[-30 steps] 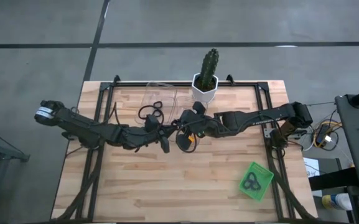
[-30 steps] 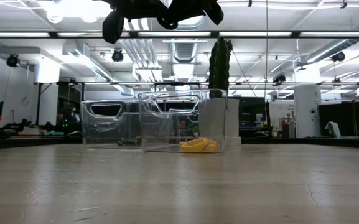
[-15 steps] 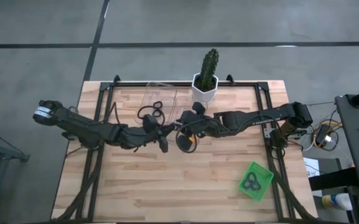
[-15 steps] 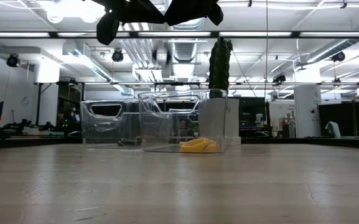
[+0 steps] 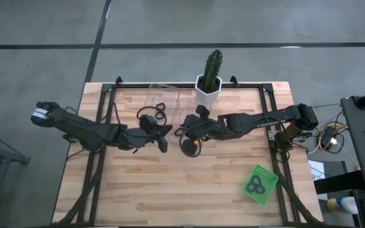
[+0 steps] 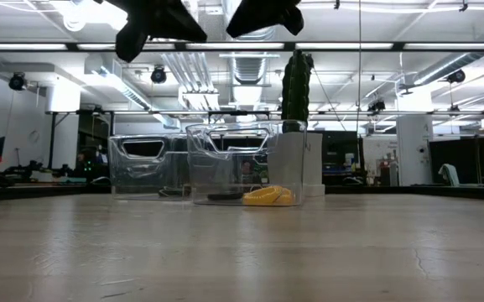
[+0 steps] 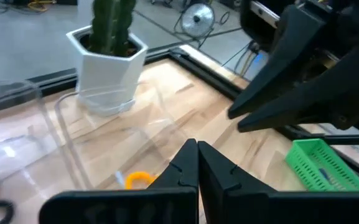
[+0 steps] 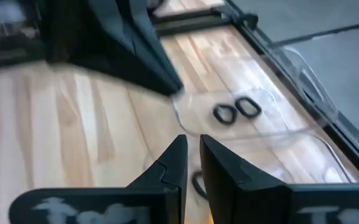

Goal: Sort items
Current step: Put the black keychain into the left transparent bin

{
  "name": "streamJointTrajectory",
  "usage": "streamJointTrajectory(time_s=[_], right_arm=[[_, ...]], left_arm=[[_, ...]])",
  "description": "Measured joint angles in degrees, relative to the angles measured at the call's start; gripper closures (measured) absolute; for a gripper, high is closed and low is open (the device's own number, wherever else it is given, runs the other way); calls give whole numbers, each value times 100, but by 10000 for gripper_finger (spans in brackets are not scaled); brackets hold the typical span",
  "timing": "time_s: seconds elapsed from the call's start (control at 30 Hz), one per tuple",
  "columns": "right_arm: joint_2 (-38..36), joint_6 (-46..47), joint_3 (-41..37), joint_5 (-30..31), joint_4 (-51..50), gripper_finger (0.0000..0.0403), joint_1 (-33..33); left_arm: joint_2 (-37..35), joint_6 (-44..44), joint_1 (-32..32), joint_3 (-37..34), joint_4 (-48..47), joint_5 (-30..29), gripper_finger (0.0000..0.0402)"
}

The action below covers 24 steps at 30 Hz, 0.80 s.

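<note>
Both end effectors (image 5: 163,140) (image 5: 181,132) hide clear tray (image 5: 163,95) contents

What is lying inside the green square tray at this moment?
In the high view, the green tray holds a small cluster of black loops. They overlap, so their exact number cannot be told, and anything lying under them is covered.

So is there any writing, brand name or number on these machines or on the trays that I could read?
None can be read.
Right arm: a pale mark along it in the high view, too small to read.
Right wrist view: blurred pale marks on the wrist housing at the base of the fingers, unreadable.
Clear trays, green tray, cactus pot: no print visible.
</note>
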Motion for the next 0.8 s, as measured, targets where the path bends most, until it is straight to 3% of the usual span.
streamJointTrajectory(time_s=[0.13,0.57,0.8], right_arm=[[26,-131,0,-219,-450,364,-163],[645,-810,-17,-3101,-982,355,-1496],[924,-1239,-4,-3399,-1063,309,-1681]], left_arm=[[-183,-284,-2,0,-553,-44,401],[-478,-969,-7,0,-1791,-261,401],[-732,-1226,-4,0,-2559,-489,401]])
